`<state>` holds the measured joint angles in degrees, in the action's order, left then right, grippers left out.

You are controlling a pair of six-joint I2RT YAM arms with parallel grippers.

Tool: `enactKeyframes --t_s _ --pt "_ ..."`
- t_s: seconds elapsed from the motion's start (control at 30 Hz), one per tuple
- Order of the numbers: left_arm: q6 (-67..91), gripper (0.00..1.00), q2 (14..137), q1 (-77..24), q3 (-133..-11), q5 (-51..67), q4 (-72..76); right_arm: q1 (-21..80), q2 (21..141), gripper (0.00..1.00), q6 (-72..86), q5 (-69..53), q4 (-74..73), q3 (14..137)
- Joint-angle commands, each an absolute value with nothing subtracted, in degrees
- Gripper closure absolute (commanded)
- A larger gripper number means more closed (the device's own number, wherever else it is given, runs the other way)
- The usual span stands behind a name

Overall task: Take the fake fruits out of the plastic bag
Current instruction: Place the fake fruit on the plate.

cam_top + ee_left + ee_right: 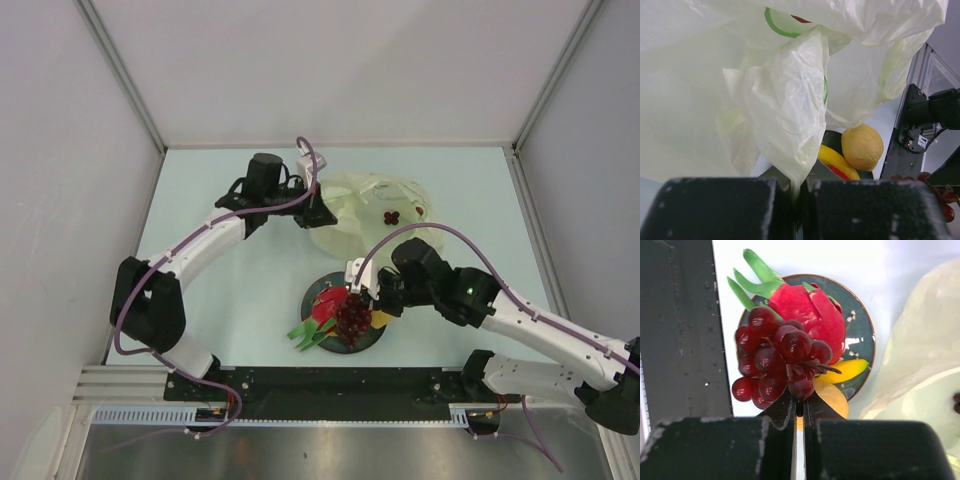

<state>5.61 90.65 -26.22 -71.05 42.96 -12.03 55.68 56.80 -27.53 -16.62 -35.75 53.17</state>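
The pale translucent plastic bag point(368, 205) lies crumpled at the table's centre back. My left gripper point(316, 210) is shut on a fold of the bag point(782, 105) at its left edge and holds it up. In front of the bag is a dark round plate point(372, 343). On the plate lie the red dragon fruit point(812, 317) with green leaf tips, the banana point(847, 370) and the lemon point(834, 399). My right gripper point(800, 407) is shut on the dark red grape bunch point(775, 357), which hangs just over the plate. The lemon point(862, 147) and banana point(837, 161) also show past the bag.
Grey enclosure walls stand round the pale table on three sides. A black rail runs along the near edge point(330, 385) by the arm bases. Small dark red printed marks point(392, 216) show on the bag.
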Motion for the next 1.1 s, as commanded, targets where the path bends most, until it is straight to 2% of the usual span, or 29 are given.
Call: enactKeyframes --t_s 0.0,0.77,1.0,1.07 --pt "6.77 1.0 89.21 -26.02 -71.72 45.61 -9.4 55.37 56.95 1.0 -26.28 -13.71 -31.11 52.65" --pt "8.26 1.0 88.68 -26.02 -69.34 47.64 -7.91 49.57 64.51 0.99 -26.98 -11.78 -29.27 50.36" --pt "8.44 1.0 89.12 -26.1 -69.52 47.99 -7.91 49.39 65.48 0.69 -26.28 -11.34 -27.6 50.36" --pt "8.79 1.0 89.38 -26.1 -69.61 48.25 -7.74 49.48 65.74 0.64 -26.11 -10.29 -27.68 50.36"
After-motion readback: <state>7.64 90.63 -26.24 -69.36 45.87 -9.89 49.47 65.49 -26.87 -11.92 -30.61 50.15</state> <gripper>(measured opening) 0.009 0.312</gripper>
